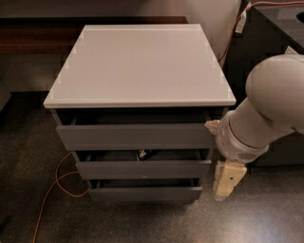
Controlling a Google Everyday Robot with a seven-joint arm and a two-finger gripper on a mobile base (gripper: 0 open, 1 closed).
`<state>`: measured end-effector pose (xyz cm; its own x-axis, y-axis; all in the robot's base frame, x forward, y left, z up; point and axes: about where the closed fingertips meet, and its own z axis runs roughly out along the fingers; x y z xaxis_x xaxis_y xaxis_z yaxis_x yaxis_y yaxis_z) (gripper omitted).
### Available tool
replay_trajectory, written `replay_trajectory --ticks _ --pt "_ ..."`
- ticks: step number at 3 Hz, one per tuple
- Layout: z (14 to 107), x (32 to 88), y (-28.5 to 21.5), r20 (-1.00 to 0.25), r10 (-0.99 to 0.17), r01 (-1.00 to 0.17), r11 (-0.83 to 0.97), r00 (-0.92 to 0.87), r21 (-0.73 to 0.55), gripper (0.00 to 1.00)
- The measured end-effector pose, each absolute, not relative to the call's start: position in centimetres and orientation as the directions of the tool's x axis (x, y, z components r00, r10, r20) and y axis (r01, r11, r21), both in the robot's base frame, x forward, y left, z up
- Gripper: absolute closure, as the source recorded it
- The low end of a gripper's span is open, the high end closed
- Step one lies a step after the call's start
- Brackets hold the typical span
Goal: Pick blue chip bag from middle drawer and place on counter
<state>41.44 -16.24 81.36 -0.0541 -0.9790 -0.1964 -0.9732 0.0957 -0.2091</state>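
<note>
So, bag (143,153): only a small scrap with pale marks shows, deep in the dark gap of the middle drawer, about midway along its width and just behind the front panel; the rest is lost in shadow.
Middle drawer (142,169): plain grey front with no handle, standing a little way out, with a dark slot open above its top edge.
Top drawer (135,136): taller grey front directly above, also a little way out from under the slab.
Bottom drawer (145,193): lowest front, likewise ajar, close to the floor.
Desk (142,61): glossy pale grey-white square slab capping the drawers and overhanging them at the front and both sides; soft light reflects off it.
Claw (227,182): cream-coloured, hanging downward off the right front corner of the drawers, level with the middle and bottom fronts and just beside them; it is spread wide open.
Arm (278,95): thick, white and rounded, coming in from the right edge, its ribbed wrist just beside the top drawer's right end.
Floor (266,218): dark, speckled, faintly shiny.
Cable (57,182): orange, looping over the floor from the drawers' left side toward the bottom edge.
Second cable (237,29): orange, running down at upper right between the wall and a dark unit.
Dark unit (270,42): right of the desk, behind the arm.
Ledge (42,35): dark brown wood, behind the desk on the left.
Wall (213,12): pale, at the back.
</note>
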Motion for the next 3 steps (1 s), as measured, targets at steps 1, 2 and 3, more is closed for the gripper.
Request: replay_trajectory --ticks 1,2,3 --pt "78.1 41.5 -15.4 -0.211 -0.978 -0.971 0.055 -0.005 -0.232 0.00" --pt "75.5 42.1 -14.8 -0.230 -0.973 -0.960 0.047 0.019 -0.277 0.00" --pt "74.8 43.1 -14.4 -0.243 -0.970 -0.943 0.053 0.029 -0.327 0.00"
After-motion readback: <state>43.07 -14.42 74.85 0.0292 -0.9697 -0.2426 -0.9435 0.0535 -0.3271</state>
